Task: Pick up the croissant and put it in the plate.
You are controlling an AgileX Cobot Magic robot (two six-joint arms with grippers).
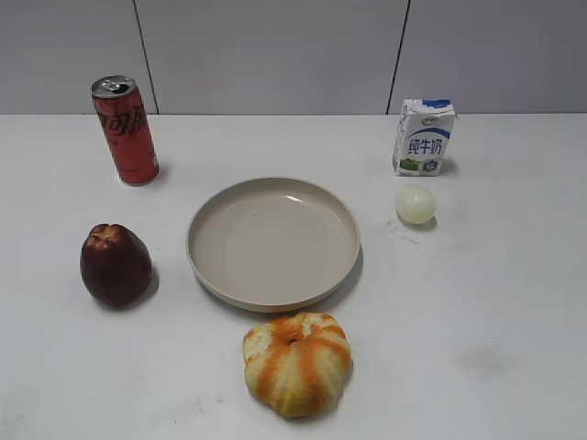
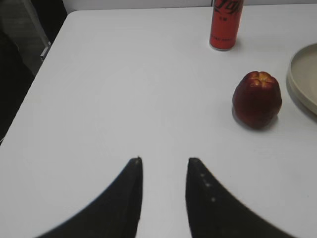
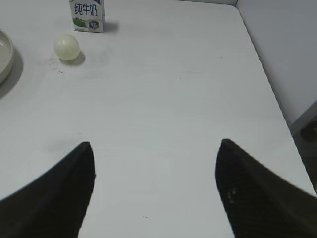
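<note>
Your white table (image 1: 495, 302) carries the plate (image 1: 273, 241) at centre, croissant (image 1: 297, 363) below, apple (image 1: 115, 264) left, can (image 1: 125, 129) upper left, milk carton (image 1: 423, 137) and egg (image 1: 415, 204) upper right.

The croissant (image 1: 297, 363) sits alone at the near edge of the worktop (image 1: 495, 321), with bare surface to its left and right. Just behind it lies the plate (image 1: 273, 240), whose low rim is the only thing between them. The apple (image 1: 115, 264) flanks the plate on the left. The egg (image 1: 415, 204), carton (image 1: 424, 137) and can (image 1: 125, 129) stand farther back.
</note>
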